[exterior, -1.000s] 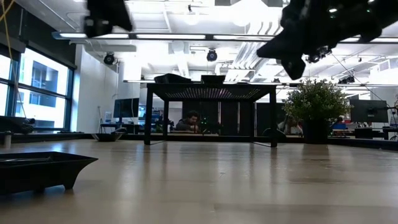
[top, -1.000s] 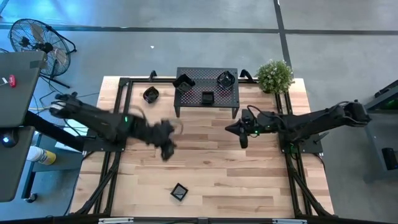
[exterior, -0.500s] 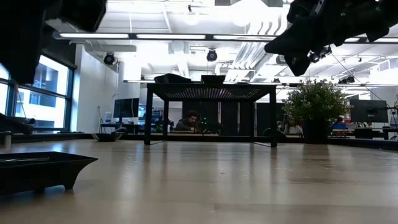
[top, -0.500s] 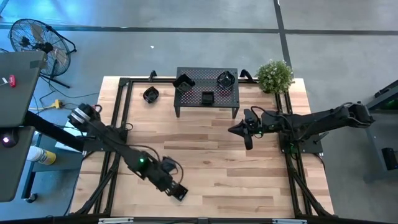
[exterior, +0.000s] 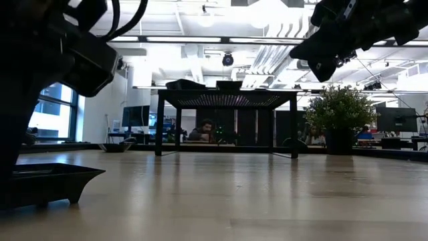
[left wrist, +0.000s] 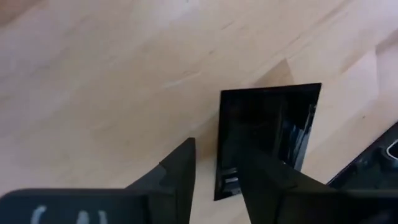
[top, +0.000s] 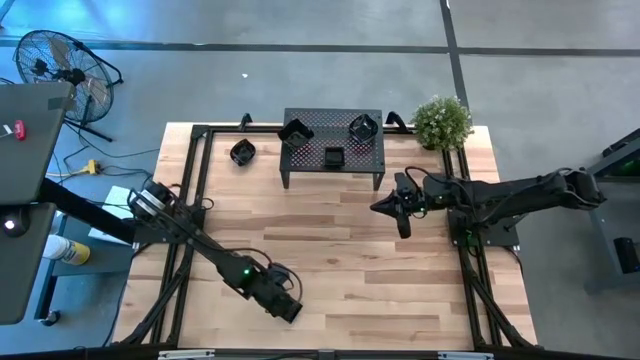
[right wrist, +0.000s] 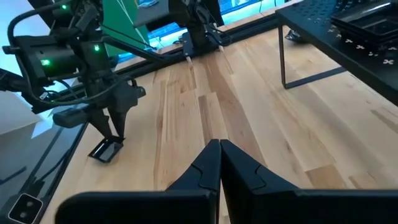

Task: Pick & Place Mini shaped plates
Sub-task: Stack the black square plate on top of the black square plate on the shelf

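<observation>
A square black mini plate (left wrist: 273, 124) rests flat on the wood near the table's near edge, also seen as mini plate (right wrist: 106, 150) and mini plate (exterior: 47, 179). My left gripper (left wrist: 217, 149) stands open right over it, one finger outside its rim and one above its inside. In the high view my left gripper (top: 287, 308) hides the plate. Three more mini plates (top: 334, 156) sit on top of the black rack (top: 310, 168), and one mini plate (top: 242, 152) lies on the table left of it. My right gripper (top: 403, 230) hangs shut above the table's right half. My left gripper comes at the square plate from above, its open fingers (left wrist: 180, 171) on either side of one rim (left wrist: 219, 118). Whether they touch the plate I cannot tell. The plate lies flat on the table.
A potted plant (top: 441, 122) stands at the far right corner beside the rack. Black frame rails (top: 190, 190) run along the table's left and right sides. Bare wood (top: 380, 285) lies between the two grippers.
My left gripper has swung from the table's middle toward the near edge and come down over the square plate, which has stayed where it was.
</observation>
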Available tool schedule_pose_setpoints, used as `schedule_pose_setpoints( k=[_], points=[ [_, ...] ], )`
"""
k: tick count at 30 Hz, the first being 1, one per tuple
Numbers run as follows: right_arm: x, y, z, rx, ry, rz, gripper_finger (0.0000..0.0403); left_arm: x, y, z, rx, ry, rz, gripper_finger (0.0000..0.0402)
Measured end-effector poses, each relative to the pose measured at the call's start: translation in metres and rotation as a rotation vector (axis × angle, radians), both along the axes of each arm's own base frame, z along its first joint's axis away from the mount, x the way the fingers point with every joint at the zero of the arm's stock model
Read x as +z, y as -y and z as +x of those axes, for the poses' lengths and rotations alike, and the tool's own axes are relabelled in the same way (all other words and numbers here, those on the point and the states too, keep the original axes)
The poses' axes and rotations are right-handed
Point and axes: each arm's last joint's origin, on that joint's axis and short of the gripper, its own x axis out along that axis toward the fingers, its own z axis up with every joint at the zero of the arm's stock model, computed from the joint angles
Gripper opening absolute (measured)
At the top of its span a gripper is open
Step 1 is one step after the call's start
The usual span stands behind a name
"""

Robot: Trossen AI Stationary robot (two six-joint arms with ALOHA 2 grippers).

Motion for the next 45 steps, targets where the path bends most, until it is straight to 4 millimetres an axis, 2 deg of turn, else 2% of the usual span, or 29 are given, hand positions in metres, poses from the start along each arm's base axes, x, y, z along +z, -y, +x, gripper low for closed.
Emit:
schedule_pose_setpoints(
  k=[3,8,12,15,19,25,30,34,37,41,45],
  points=[
    [0.000,0.000,0.000,0.000,-0.003,-0.001,0.0000,-0.002,0.001,0.001,0.000,0.003,-0.001,0.0087],
    [-0.001,0.000,0.000,-0.005,-0.006,-0.002,0.0000,0.001,0.000,0.000,-0.032,0.010,0.000,0.0012],
    [-0.001,0.001,0.000,-0.011,-0.006,-0.003,0.0001,0.015,-0.006,0.000,-0.064,0.037,-0.012,0.0010],
    [-0.001,0.001,0.000,-0.020,-0.006,-0.005,0.0000,0.038,-0.022,0.000,-0.087,0.080,-0.022,0.0004],
    [0.000,0.001,0.000,-0.042,0.001,0.003,0.0000,0.078,-0.061,-0.002,-0.059,0.170,0.000,0.0002],
    [0.000,0.002,0.000,-0.075,0.002,0.007,0.0000,0.135,-0.153,-0.002,0.205,0.406,0.054,0.0002],
    [0.001,0.003,0.000,-0.118,0.005,0.014,0.0000,0.166,-0.225,0.006,0.361,0.579,0.127,0.0001],
    [0.001,0.004,0.000,-0.149,0.011,0.011,0.0000,0.174,-0.272,0.016,0.439,0.564,0.192,0.0001],
    [0.001,0.004,0.000,-0.160,0.017,0.011,0.0000,0.177,-0.299,0.027,0.465,0.572,0.187,0.0001],
    [0.002,0.005,0.001,-0.163,0.019,0.012,0.0000,0.173,-0.323,0.037,0.492,0.551,0.158,0.0000],
    [0.002,0.005,0.001,-0.163,0.019,0.012,0.0000,0.168,-0.336,0.043,0.520,0.527,0.128,0.0000]
  ],
)
